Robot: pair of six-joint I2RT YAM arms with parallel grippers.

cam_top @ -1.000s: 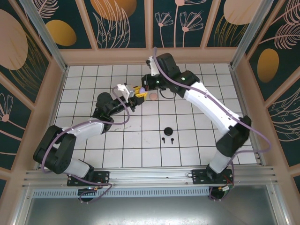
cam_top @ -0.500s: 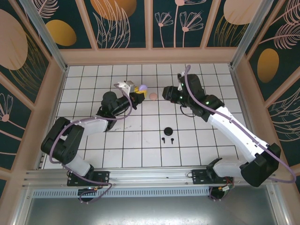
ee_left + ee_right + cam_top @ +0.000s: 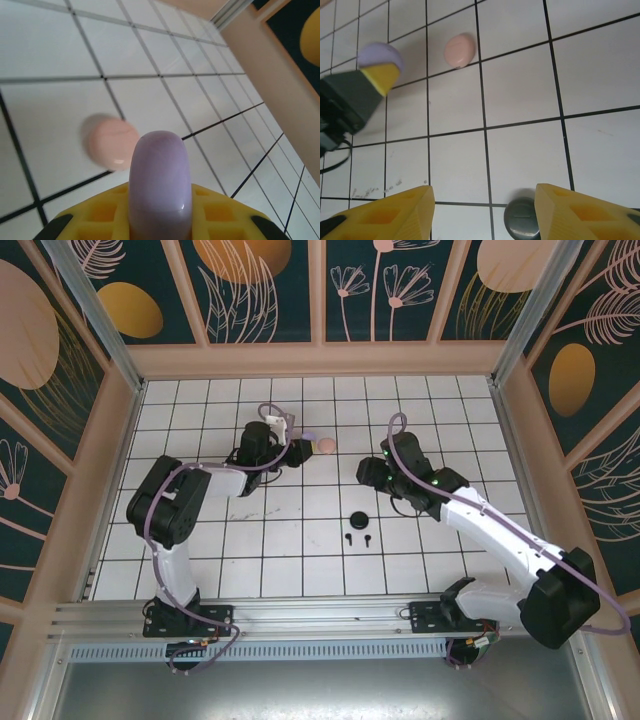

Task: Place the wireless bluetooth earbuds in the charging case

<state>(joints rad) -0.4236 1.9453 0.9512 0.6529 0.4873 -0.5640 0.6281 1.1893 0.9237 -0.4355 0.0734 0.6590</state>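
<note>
Lilac case [image 3: 160, 175] stood on its edge between the yellow fingers [image 3: 100, 215] of the left gripper [image 3: 297, 444], which was closed tightly on it, at the far side of the white tiled floor [image 3: 250, 560]. Just beside it lay the pink case [image 3: 326, 445] on the floor, not touching it. The right gripper [image 3: 484, 192] hovered with its jaws partly apart and held nothing; the black case [image 3: 521, 217] lay on a tile below, low between its two fingers in the wrist view. Two black earbuds [image 3: 349, 539] lay side by side just at the near side of the black case, near the right gripper and well apart from the left one
</note>
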